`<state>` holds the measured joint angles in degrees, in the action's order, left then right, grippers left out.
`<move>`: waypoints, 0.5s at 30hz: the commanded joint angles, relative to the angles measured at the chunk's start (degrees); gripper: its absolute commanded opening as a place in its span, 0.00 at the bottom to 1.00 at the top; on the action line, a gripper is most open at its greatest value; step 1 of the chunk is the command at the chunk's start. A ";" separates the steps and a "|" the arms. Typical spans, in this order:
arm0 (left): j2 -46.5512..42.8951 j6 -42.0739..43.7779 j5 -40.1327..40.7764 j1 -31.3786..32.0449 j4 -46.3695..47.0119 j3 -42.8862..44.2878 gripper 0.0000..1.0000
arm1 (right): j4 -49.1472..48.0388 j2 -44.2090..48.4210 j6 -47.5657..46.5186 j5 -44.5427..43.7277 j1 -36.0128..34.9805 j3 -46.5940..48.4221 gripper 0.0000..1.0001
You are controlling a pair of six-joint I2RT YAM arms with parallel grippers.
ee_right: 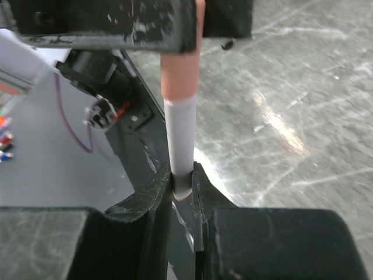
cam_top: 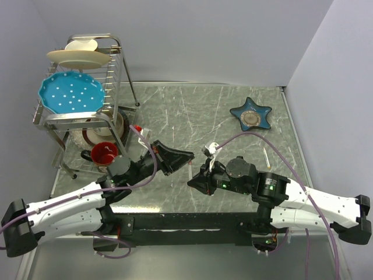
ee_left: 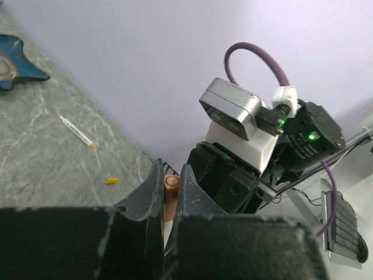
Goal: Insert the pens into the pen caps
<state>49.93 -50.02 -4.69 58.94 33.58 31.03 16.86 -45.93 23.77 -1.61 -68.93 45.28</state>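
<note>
Top external view is showing both arms bending inward, right gripper (ee_right: 182, 182) clamping a white pen (ee_right: 180, 134), left gripper (ee_left: 171, 176) pinching its reddish cap (ee_right: 179, 73), another pen (cam_top: 266, 156) lying well apart.

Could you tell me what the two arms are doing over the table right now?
The right claw grips a white-barrelled pen, and the left claw is shut on a reddish cap. The two meet mid-table, with the pen's end apparently pushed into the cap. A second pen and a yellow cap lie loose on the table.
</note>
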 commanded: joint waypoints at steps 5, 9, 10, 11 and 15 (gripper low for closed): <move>5.26 0.71 -5.87 9.87 -33.40 3.85 0.01 | -16.00 0.23 -6.89 -16.06 3.18 13.43 0.00; 4.04 2.12 -2.44 10.23 -39.20 5.53 0.01 | -16.77 1.37 -6.90 -16.41 3.45 12.91 0.00; 4.12 2.47 -1.73 10.41 -40.08 5.71 0.01 | -16.77 1.55 -6.55 -16.15 3.45 12.82 0.00; 4.38 2.73 -1.29 10.50 -40.61 5.97 0.01 | -16.77 1.55 -6.37 -15.19 3.71 12.82 0.00; 5.27 5.45 0.56 11.99 -41.93 7.12 0.01 | -16.77 3.21 -5.58 -15.00 3.89 12.91 0.00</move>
<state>51.94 -45.84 6.17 65.32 15.59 41.32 25.15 -47.31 19.35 -4.67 -68.60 49.95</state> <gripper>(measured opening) 0.067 0.206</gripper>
